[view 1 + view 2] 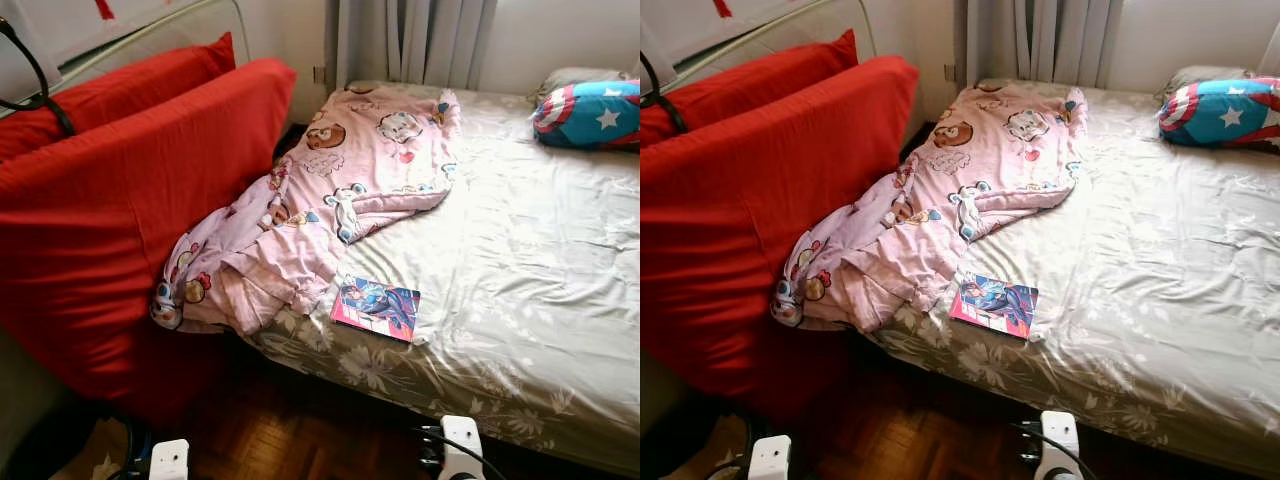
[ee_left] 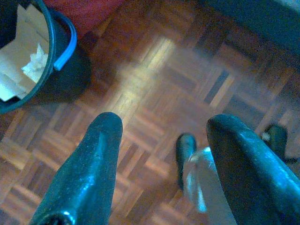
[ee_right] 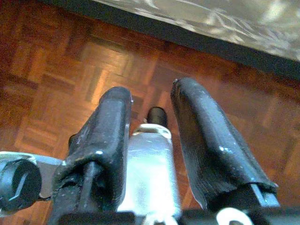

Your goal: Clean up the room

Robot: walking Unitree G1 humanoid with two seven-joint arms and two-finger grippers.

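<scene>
- i am judging the tidying as barely begun: both my tools are hanging low over the parquet floor (image 2: 140, 84), fingers apart, gripping nothing.
- my left tool (image 2: 164, 164) is pointing down at the floor, with one dark bin (image 2: 28, 51) holding scraps of paper just beyond its fingertips.
- my right tool (image 3: 150, 140) is hanging near the bed's (image 1: 540, 260) edge, also empty.
- ahead of and above both tools, one pink cartoon blanket (image 1: 320, 200) is lying crumpled across the bed and spilling against the red cushions (image 1: 130, 190); i am counting two of those.
- one comic book (image 1: 376, 308) is sitting on the sheet near the bed's front edge, between my two tools and further forward, touching the blanket's hem.
- one shield-pattern pillow (image 1: 590, 114) is resting at the far right corner.
- i am reckoning that the blanket and the book are still waiting to be sorted.
</scene>
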